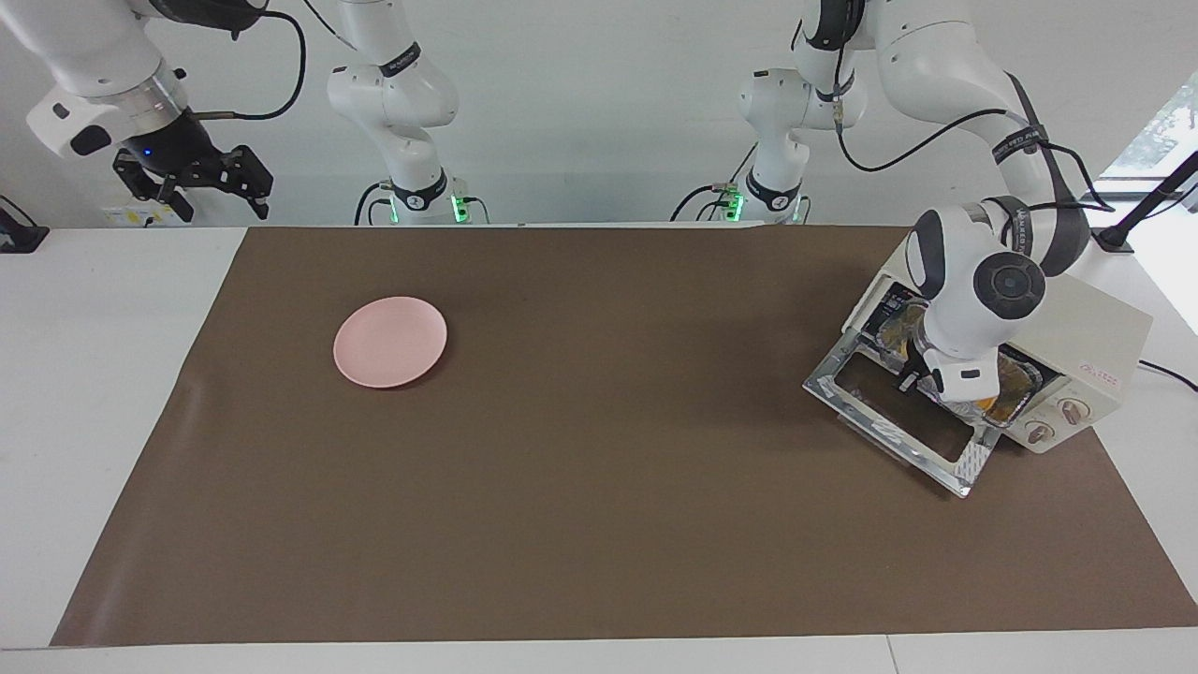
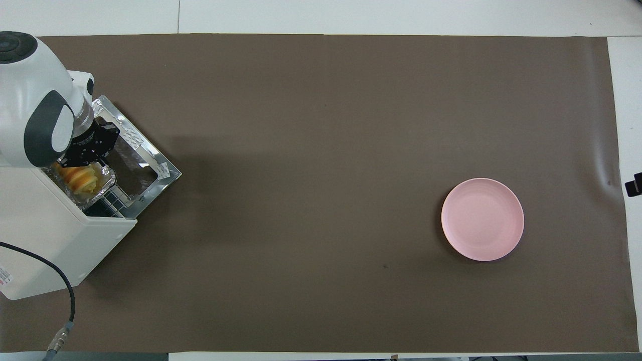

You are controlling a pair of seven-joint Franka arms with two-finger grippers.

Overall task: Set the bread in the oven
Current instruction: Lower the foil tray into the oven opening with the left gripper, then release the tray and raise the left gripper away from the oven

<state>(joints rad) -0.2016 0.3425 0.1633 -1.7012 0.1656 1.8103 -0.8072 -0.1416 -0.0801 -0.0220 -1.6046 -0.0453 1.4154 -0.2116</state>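
Oven sits at the left arm's end of the table, on the brown mat, cream-white box, 2 knobs on its front panel. Glass door is dropped open flat, shiny metal frame, pointing toward the table's middle.

Bread is yellow-orange with ridged segments and lies in a crinkled silver foil tray. Tray is partly inside the oven mouth, on the wire rack; its outer end still sticks out over the rack's front edge, above the hinge side of the door. In the facing view the bread is mostly hidden by the arm.

Left gripper is low at the oven mouth, right at the tray's outer rim, over the open door. Fingers are clenched together; looks pinched on the foil rim, but cannot tell for sure from either view, contact spot is hidden by the black gripper body.

Right gripper waits raised, over the bare white table at the right arm's end, off the mat, fingers spread apart, holding nothing.

Pink plate lies flat on the mat toward the right arm's end, well apart from the oven, nothing on it.
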